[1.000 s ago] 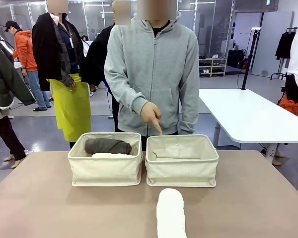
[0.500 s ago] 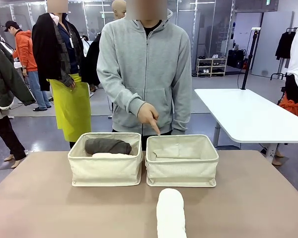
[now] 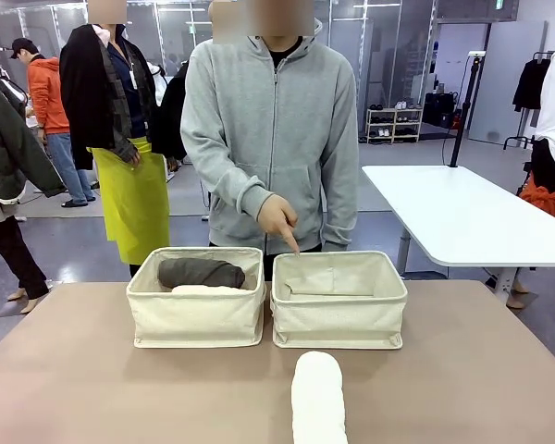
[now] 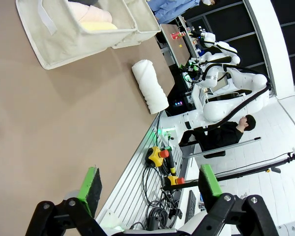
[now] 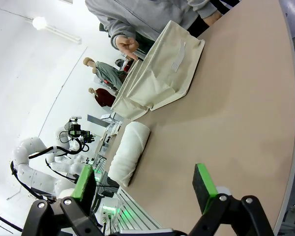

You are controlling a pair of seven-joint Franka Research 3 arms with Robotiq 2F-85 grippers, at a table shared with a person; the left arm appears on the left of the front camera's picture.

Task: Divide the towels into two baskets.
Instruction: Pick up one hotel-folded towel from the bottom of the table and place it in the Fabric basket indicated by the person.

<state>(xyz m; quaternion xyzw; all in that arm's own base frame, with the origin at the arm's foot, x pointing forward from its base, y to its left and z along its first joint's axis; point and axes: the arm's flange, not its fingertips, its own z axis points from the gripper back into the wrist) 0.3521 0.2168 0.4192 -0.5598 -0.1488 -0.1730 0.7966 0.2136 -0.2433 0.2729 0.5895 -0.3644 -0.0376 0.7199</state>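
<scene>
Left gripper (image 4: 148, 189) hangs spread and empty; ahead of it lie the white towel (image 4: 150, 86) and left basket (image 4: 73, 29). Right gripper (image 5: 145, 184), likewise spread and empty, has that towel just beyond its fingers, the right basket (image 5: 160, 73) farther off under a person's pointing hand (image 5: 127, 45).
</scene>
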